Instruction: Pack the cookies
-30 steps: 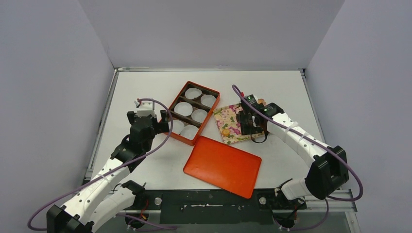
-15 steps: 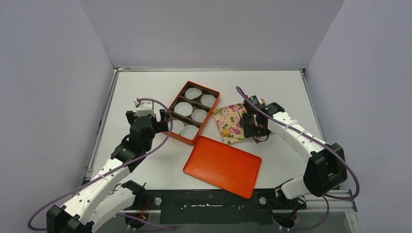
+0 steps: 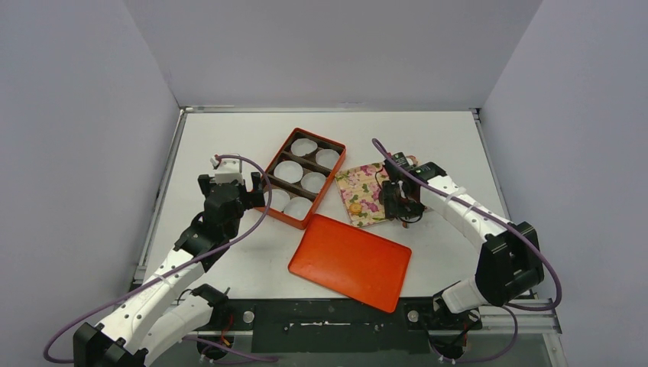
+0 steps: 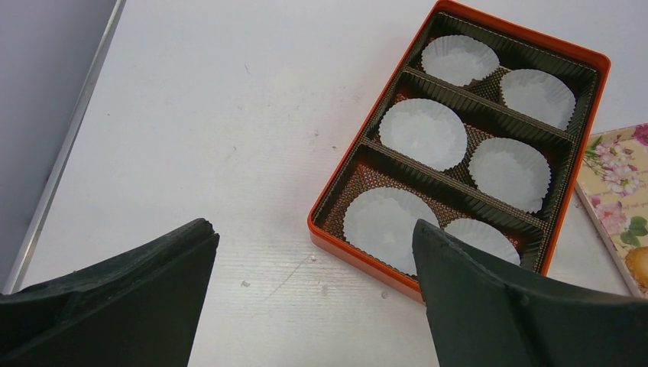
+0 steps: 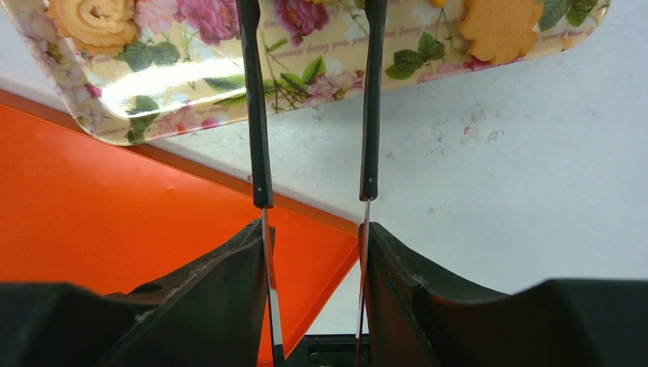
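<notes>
Two cookies [image 5: 500,27] show in the right wrist view, both lying flat and face-up on the floral tray [image 5: 191,84], each cut off by the top edge. The swirl cookie [image 5: 92,21] is orange-yellow with a piped spiral and lies well outside the finger on the view's left. The scalloped cookie [image 5: 500,29] is a flatter orange with a wavy, flower-like rim and lies outside the other finger, somewhat nearer. Both are roundish, so neither shows a clear long axis or a pointing end. The right gripper [image 5: 312,11] reaches over the tray with its thin fingers [image 5: 256,115] parallel and a narrow gap between them. Their tips run out of view, so I cannot tell whether they pinch anything. The orange lid [image 5: 115,229] lies behind the fingers, under the jaw bodies. The left gripper [image 4: 309,237] hovers over the table [image 4: 229,115] with its jaws spread wide and nothing between them. The orange box [image 4: 351,254] of white paper cups [image 4: 422,132] lies just ahead.
</notes>
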Available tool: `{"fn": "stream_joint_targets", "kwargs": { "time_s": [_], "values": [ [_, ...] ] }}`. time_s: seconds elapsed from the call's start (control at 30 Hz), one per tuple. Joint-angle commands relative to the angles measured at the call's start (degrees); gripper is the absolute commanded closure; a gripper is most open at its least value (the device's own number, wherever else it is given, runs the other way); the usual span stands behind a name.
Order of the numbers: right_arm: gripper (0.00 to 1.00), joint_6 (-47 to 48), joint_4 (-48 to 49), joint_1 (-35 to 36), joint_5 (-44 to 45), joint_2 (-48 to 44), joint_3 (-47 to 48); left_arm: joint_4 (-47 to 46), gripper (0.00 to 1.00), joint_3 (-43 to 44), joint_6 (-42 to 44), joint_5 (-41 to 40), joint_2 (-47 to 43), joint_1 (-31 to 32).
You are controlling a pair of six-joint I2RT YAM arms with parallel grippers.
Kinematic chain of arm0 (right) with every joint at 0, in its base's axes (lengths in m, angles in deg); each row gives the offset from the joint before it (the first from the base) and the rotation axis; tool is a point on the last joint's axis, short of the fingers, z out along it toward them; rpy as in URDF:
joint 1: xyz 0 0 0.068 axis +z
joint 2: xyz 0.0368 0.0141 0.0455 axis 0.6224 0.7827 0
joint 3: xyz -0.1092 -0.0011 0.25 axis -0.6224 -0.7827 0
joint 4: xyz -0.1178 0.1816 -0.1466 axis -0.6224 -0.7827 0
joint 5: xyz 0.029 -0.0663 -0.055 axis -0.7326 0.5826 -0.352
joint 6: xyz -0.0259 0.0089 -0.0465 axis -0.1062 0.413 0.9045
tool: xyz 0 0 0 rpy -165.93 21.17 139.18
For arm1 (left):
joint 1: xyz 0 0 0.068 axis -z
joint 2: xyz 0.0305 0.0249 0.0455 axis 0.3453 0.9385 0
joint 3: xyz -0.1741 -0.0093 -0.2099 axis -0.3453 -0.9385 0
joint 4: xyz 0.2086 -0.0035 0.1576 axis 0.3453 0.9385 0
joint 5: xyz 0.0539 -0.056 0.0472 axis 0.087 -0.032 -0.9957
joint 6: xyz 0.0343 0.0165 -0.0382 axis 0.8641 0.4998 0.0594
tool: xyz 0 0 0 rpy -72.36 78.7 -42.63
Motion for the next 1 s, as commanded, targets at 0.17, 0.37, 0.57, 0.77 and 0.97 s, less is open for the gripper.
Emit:
{"fn": "stream_joint_targets", "kwargs": {
  "time_s": [0.17, 0.37, 0.57, 0.77, 0.97],
  "values": [
    [0.56, 0.38, 1.41, -0.58, 0.47, 1.61, -1.07, -3.28, 0.03, 0.31, 0.43, -0.38, -0.48, 0.09],
    [0.67, 1.01, 0.98, -0.53, 0.41, 2.18, 0.35, -3.31, 0.03, 0.22, 0.43, -0.29, -0.51, 0.1],
    [0.83, 1.6, -0.11, -0.52, 0.42, 1.3, 3.13, -3.39, 0.03, 0.22, 0.51, -0.18, -0.6, 0.1],
    [0.88, 2.71, 0.07, -0.4, -0.52, 0.35, 6.69, -3.36, 0.03, 0.22, 0.52, 0.0, -0.85, 0.1],
    [0.91, 5.04, 0.66, 0.95, -1.5, 0.99, 11.13, -3.3, 0.03, 0.2, 0.52, -0.04, -0.95, 0.01]
  ]
}}
